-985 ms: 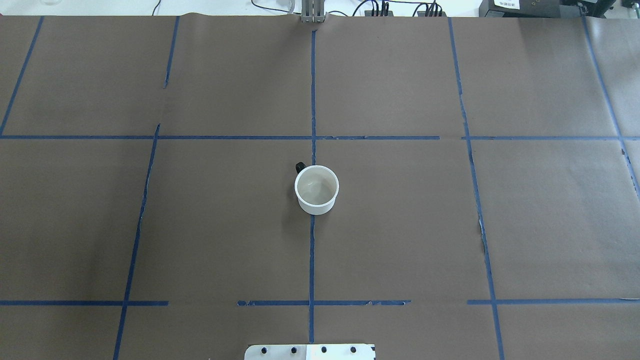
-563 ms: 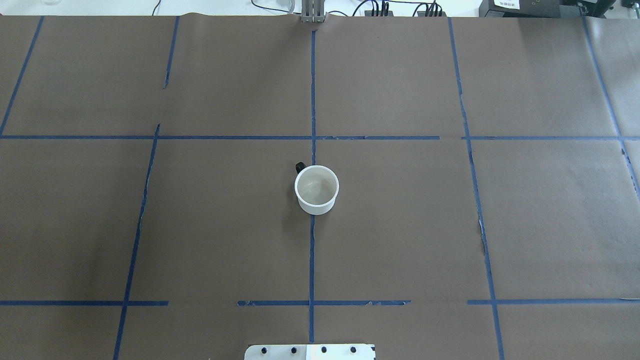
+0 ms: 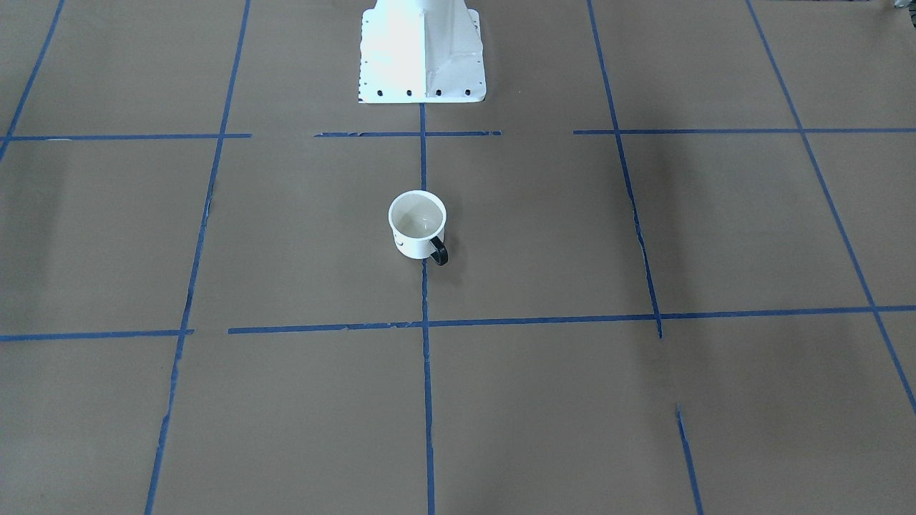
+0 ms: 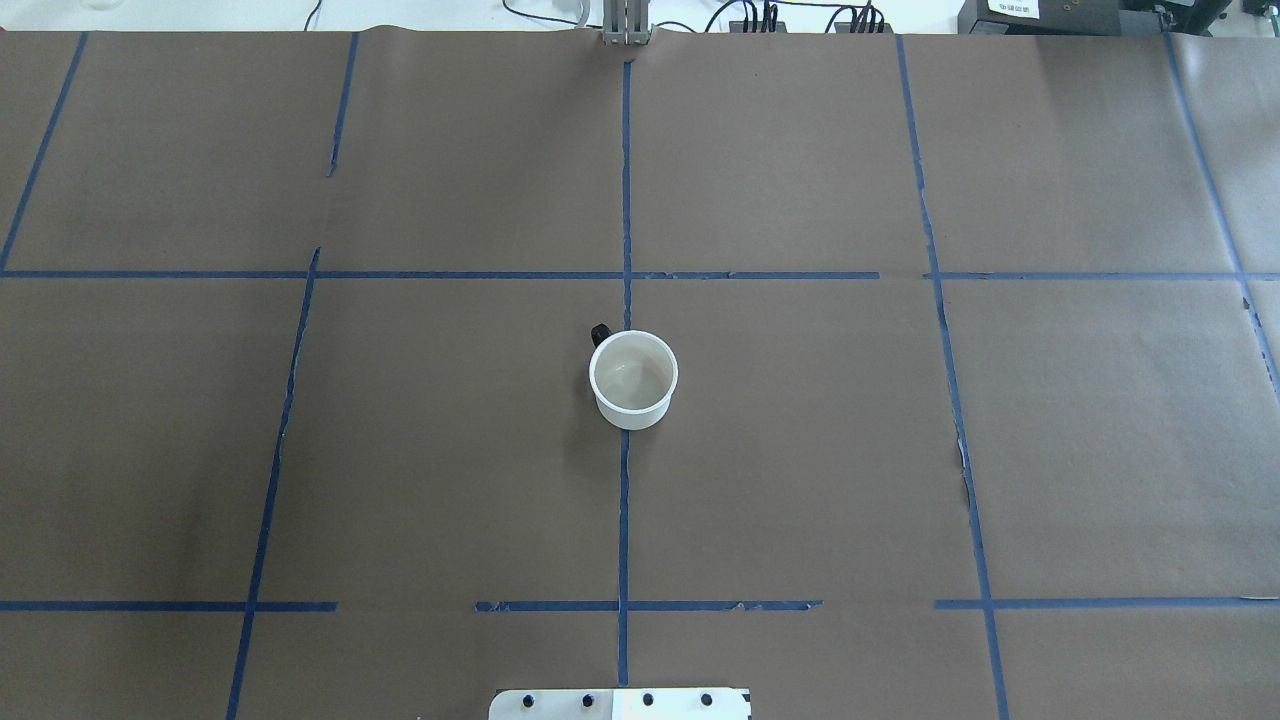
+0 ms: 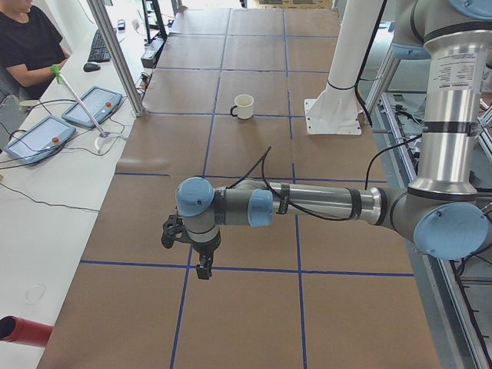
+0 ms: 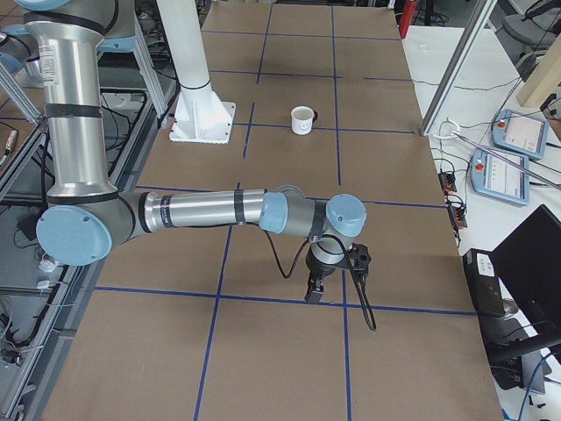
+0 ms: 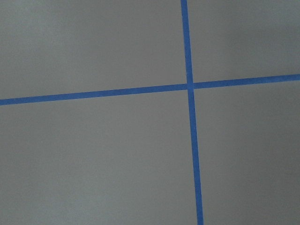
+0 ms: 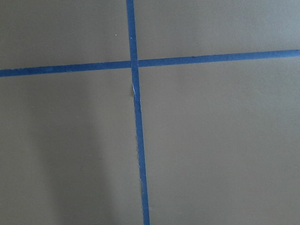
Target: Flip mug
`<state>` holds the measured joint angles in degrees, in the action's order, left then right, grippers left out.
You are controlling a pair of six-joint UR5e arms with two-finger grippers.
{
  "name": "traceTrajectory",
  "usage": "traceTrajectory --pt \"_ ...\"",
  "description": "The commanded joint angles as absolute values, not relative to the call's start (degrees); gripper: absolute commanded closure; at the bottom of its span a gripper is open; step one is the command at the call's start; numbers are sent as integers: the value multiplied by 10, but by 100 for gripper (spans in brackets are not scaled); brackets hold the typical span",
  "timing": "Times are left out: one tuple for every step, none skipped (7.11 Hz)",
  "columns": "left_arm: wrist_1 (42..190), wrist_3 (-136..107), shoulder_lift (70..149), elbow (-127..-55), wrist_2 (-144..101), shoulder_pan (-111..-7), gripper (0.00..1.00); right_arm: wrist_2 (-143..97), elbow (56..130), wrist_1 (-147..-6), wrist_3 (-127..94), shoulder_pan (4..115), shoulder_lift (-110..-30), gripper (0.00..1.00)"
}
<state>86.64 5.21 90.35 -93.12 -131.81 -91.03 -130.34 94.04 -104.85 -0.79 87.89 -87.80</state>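
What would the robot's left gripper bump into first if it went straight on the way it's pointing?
Probably just the brown table paper, near a blue tape cross. The left gripper points straight down, and its wrist camera shows nothing else below. The mug stands far off.

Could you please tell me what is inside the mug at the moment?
Nothing shows inside the mug: the overhead view looks onto its bare, pale cream bottom, and the front-facing view agrees. Only the strip of inner wall nearest each camera is covered by the mug's own side.
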Motion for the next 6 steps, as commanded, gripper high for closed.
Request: traceTrajectory --pt "869 53 904 -937 -1317 -921 0 -1303 940 -1049 -8 879 -878 0" --pt "869 53 904 -937 -1317 -923 0 -1303 940 -1049 -8 879 -878 0" --pt "869 53 904 -938 -1317 -924 0 -1303 940 -1049 -8 879 -878 0" --pt "869 53 904 -940 -1317 -925 0 -1303 940 -1049 -8 879 -878 0" --pt "869 53 905 -940 -1317 -930 0 -1303 940 -1049 -8 879 -878 0" --pt "869 53 905 -940 -1317 -931 0 -1303 940 -1049 -8 879 -878 0"
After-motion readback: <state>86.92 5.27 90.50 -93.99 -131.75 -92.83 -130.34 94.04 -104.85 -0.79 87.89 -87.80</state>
